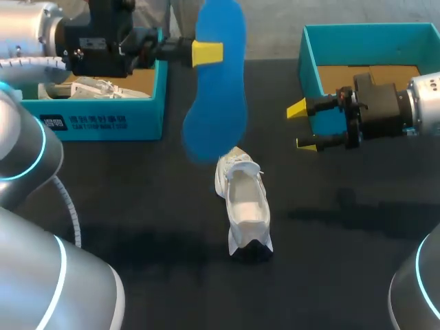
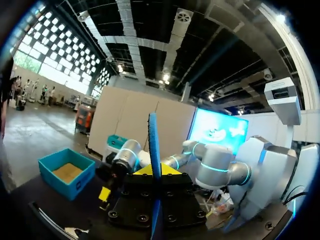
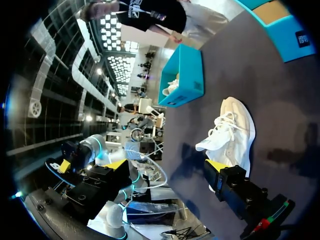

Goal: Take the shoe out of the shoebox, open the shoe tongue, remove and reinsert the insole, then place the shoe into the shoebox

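My left gripper (image 1: 207, 53) is shut on a blue insole (image 1: 218, 75) and holds it in the air above the table's far middle. In the left wrist view the insole (image 2: 153, 150) stands edge-on between the yellow fingertips (image 2: 165, 170). Below it a white shoe (image 1: 244, 203) lies on the black table, heel toward the near edge. My right gripper (image 1: 301, 126) hangs open and empty to the right of the shoe, in front of the right shoebox (image 1: 313, 69). In the right wrist view the shoe (image 3: 232, 132) lies just ahead of the open gripper (image 3: 167, 167).
A teal shoebox (image 1: 103, 120) at the far left holds another white shoe (image 1: 89, 87). The right teal shoebox shows a bare cardboard floor. Black tabletop (image 1: 137, 206) surrounds the shoe.
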Robot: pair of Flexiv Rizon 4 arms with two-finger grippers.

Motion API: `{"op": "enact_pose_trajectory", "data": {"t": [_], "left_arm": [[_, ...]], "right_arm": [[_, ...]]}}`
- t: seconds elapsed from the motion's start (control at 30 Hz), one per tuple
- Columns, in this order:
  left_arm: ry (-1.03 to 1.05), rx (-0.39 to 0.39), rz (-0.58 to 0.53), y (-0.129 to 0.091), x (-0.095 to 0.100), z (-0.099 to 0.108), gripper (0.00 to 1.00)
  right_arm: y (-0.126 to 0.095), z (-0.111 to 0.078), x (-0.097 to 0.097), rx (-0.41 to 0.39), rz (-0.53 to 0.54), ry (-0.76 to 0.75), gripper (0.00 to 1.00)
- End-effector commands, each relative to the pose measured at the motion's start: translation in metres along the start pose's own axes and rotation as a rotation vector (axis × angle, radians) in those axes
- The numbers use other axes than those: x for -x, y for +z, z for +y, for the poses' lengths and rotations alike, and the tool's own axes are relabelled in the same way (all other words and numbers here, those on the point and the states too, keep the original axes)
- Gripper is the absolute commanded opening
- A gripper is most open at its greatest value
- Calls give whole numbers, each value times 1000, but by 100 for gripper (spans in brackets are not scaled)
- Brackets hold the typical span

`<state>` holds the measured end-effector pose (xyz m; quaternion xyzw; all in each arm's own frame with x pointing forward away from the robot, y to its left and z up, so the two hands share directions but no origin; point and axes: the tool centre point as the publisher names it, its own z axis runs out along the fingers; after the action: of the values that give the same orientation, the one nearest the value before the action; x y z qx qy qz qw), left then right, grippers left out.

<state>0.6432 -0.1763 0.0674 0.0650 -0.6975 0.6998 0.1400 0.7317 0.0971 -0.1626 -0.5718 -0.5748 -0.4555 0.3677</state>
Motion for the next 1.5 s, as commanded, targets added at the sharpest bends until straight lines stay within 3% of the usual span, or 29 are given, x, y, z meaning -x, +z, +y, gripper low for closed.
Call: {"op": "enact_pose_trajectory", "data": {"t": [0.03,0.1,0.57,0.7,0.87,0.9,1.07,1.17,1.37,1.5], "left_arm": [[274,-39,33,3,9,-6,0],[317,-68,11,1,10,-10,0],[317,-68,11,1,10,-10,0],[519,-42,30,1,9,-10,0],[721,-102,94,-5,15,-5,0],[827,-55,72,-5,17,0,0],[1028,-17,113,-3,25,16,0],[1124,-16,124,-1,32,20,0],[1515,-9,88,-1,39,27,0],[1515,-9,88,-1,39,27,0]], "right_arm": [[1,0,-1,2,-2,1,100],[1,0,-1,2,-2,1,100],[1,0,-1,2,-2,1,100],[1,0,-1,2,-2,1,100],[1,0,-1,2,-2,1,100],[1,0,-1,2,-2,1,100],[1,0,-1,2,-2,1,100],[1,0,-1,2,-2,1,100],[1,0,-1,2,-2,1,100],[1,0,-1,2,-2,1,100]]}}
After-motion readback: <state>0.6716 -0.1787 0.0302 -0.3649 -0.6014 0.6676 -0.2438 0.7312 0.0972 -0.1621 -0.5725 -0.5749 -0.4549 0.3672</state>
